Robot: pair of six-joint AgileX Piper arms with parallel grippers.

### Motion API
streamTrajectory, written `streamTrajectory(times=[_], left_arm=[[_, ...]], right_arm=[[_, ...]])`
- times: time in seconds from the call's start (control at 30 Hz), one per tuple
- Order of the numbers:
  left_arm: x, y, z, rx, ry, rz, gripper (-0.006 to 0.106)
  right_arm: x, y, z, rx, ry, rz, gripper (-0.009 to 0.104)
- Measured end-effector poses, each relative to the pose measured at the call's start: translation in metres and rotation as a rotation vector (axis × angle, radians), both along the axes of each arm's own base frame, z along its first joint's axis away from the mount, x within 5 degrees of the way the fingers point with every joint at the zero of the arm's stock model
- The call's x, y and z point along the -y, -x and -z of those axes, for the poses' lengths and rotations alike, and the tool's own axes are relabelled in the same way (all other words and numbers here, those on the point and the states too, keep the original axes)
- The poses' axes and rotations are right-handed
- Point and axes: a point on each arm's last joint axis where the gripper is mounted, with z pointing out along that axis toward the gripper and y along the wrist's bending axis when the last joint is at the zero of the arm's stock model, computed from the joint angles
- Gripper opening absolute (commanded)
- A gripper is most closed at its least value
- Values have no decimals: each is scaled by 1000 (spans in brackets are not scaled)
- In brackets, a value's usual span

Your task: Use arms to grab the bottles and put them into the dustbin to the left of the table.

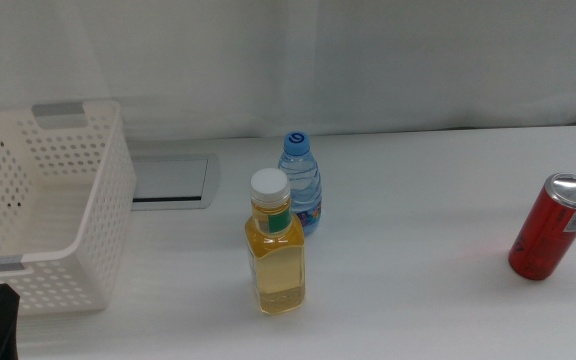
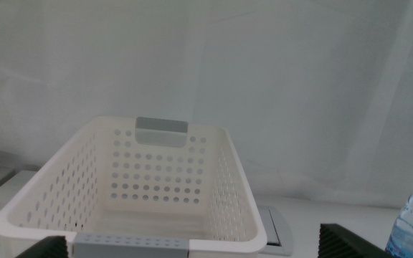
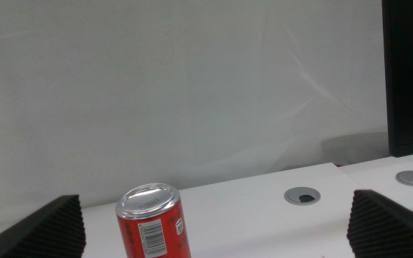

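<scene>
Bottles are seen standing upright near the middle of the desk (image 1: 418, 290): a square bottle of yellow liquid (image 1: 274, 245) with a white cap, and just behind it a small blue-capped water bottle (image 1: 300, 182). A red can (image 1: 553, 227) stands well apart, toward the right side. The white perforated dustbin (image 1: 98, 200) is set at the left and nothing is seen inside it. The left tool (image 2: 199, 247) is held wide and empty, facing the dustbin (only its tips are seen). The right tool (image 3: 214, 222) is likewise spread wide and empty, with the can between its tips but farther off. No grasp is begun; each bottle is best gripped around mid-body, squarely, so that its neighbour is not toppled.
</scene>
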Motion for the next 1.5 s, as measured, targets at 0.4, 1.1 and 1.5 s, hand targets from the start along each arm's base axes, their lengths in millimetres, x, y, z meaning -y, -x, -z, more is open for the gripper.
streamTrajectory(times=[0.4, 1.1, 1.5], left_arm=[[1, 0, -11, 119, 28, 12, 92], [-3, -38, -153, 107, -22, -14, 91], [42, -75, -173, 49, -113, 317, 91]], right_arm=[[0, 0, 0, 2, 0, 0, 103], [0, 0, 0, 4, 0, 0, 103], [0, 0, -1, 8, 0, -1, 103]])
